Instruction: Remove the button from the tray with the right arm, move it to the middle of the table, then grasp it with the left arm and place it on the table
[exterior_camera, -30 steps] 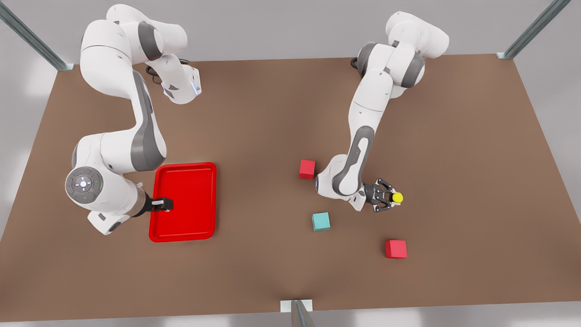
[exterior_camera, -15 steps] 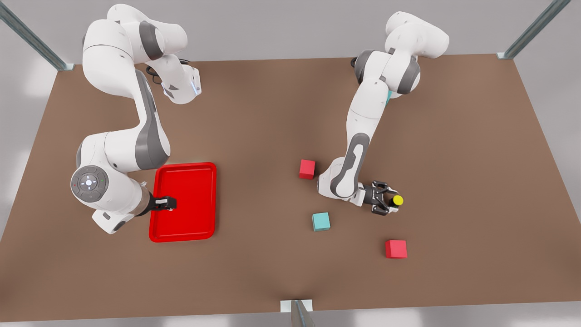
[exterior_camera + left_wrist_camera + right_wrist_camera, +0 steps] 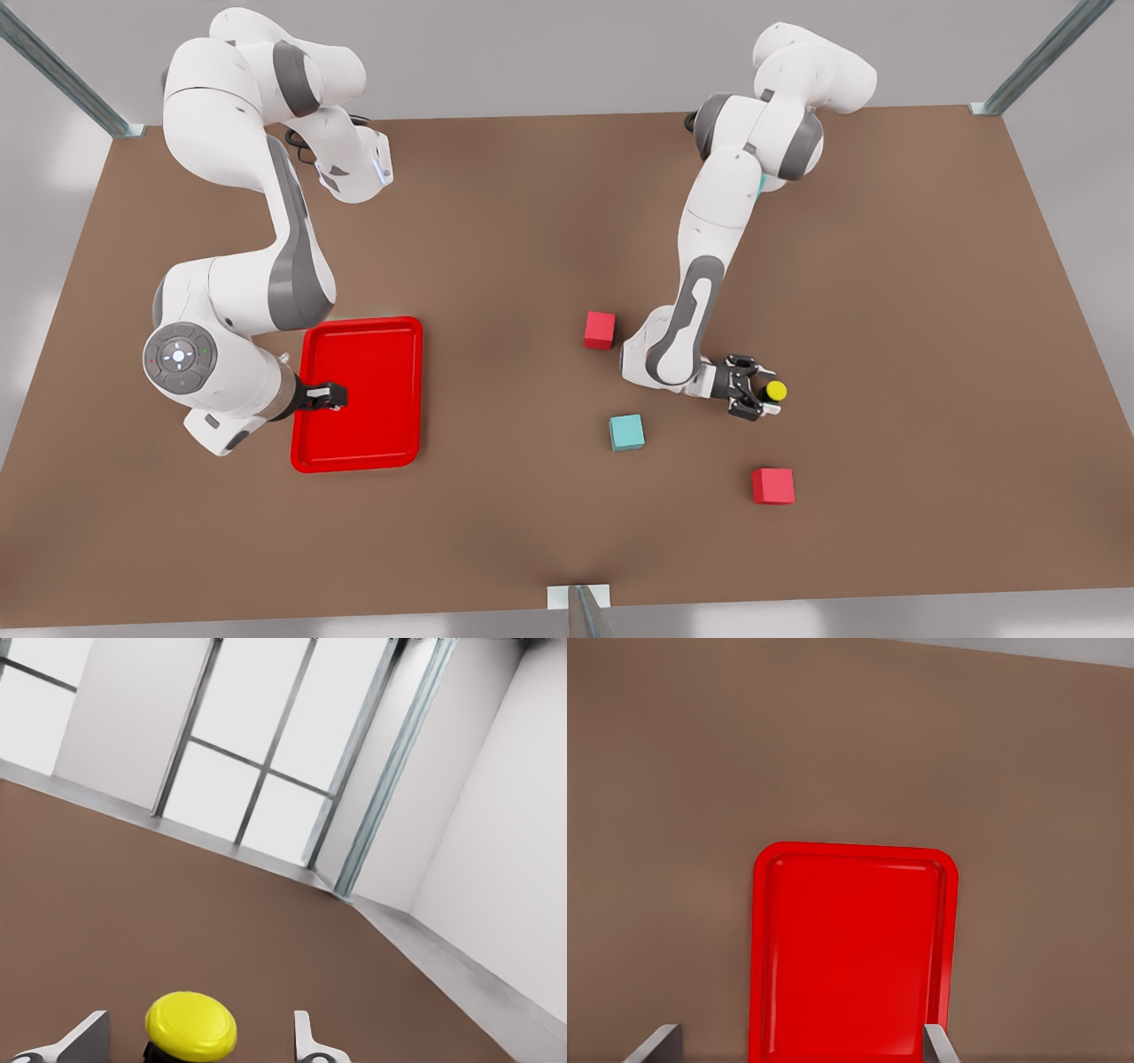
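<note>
The button (image 3: 776,390), a dark body under a round yellow cap, is at the front view's right of middle on the brown table (image 3: 496,230). My left gripper (image 3: 769,390) lies low and nearly level around it, open. In the left wrist view the button (image 3: 191,1026) sits between the fingertips (image 3: 87,1038) with a gap on each side. The red tray (image 3: 381,354) lies at the front view's left with nothing in it. My right gripper (image 3: 330,395) hovers over the tray's near-arm side, open; the tray (image 3: 852,957) shows between its fingertips (image 3: 937,1043).
A red cube (image 3: 600,330) sits by the left arm's wrist, a teal cube (image 3: 626,431) just in front of it, and another red cube (image 3: 772,486) nearer the front edge. Metal frame posts (image 3: 1032,58) stand at the table's corners.
The left arm's wrist has sunk toward the table and the gripper has settled lower around the button, which has barely moved. The right arm shifted slightly over the tray.
</note>
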Available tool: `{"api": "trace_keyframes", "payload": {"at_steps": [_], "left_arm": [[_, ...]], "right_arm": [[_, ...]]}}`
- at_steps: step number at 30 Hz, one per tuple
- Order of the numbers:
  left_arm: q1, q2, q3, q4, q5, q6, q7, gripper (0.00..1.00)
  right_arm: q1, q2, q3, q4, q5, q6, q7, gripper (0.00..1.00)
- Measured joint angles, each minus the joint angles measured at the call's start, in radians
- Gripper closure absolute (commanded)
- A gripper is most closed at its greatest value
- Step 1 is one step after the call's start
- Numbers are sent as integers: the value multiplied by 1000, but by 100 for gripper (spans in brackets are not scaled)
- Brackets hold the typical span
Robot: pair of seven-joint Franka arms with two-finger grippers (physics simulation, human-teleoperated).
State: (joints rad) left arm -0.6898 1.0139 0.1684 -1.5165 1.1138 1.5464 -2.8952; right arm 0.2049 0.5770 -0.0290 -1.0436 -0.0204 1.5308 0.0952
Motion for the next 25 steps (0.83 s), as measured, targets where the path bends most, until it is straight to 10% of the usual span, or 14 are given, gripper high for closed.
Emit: {"api": "trace_keyframes", "payload": {"at_steps": [9, 17, 20, 25], "left_arm": [[-23, -169, -18, -33, -49, -92, 152, 0], [180, -618, 131, 340, -1003, -287, 1003, 0], [336, -892, -10, 183, -1045, -317, 1298, 0], [349, -905, -33, 59, -1061, -222, 1720, 0]], "right_arm": [[1, -1, -1, 0, 2, 1, 0, 0], [-5, 0, -2, 0, 2, 1, 0, 0], [-20, -2, -3, 0, 3, -1, 0, 0], [-47, -69, -3, -1, 20, -41, 12, 0]]}}
